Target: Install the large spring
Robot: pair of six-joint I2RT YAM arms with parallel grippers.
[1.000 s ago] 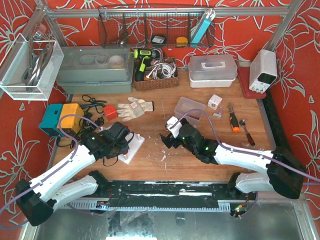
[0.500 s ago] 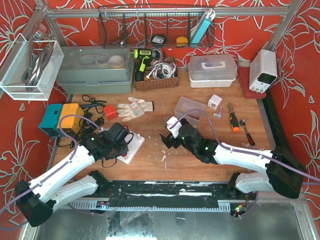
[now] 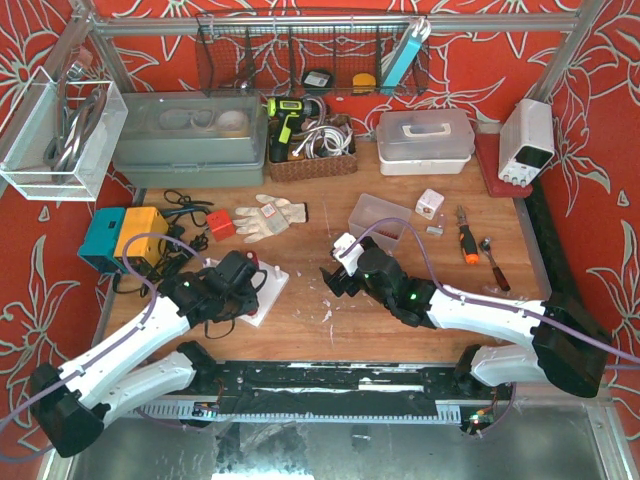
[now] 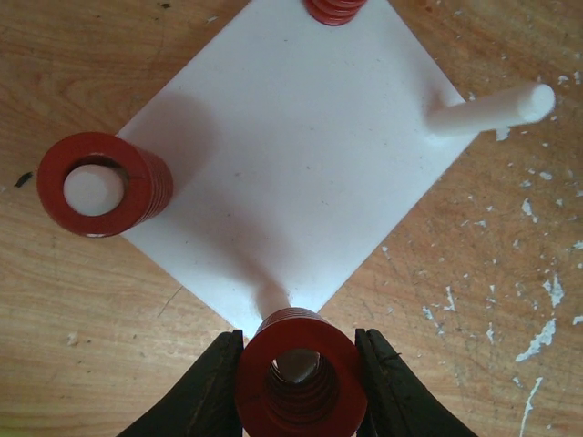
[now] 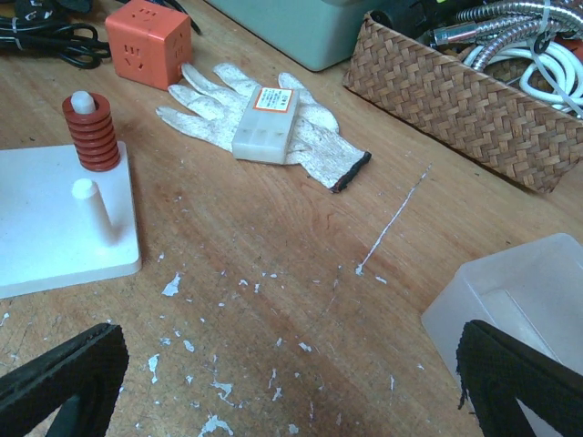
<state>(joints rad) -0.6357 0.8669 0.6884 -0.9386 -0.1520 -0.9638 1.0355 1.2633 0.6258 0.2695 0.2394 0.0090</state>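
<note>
On the wooden table (image 3: 300,325), the white base plate (image 4: 291,164) sits under your left gripper (image 4: 301,382), while your right gripper (image 5: 287,387) hangs spread wide over bare wood, holding nothing. The left jaws pinch the large spring (image 4: 296,323) by its sides, upright over the plate's near corner, with a peg (image 4: 293,364) showing through its bore. Centre the coil on that peg, hold it vertical, lower it straight until it seats, and only then let go, so the coils don't snag.
</note>
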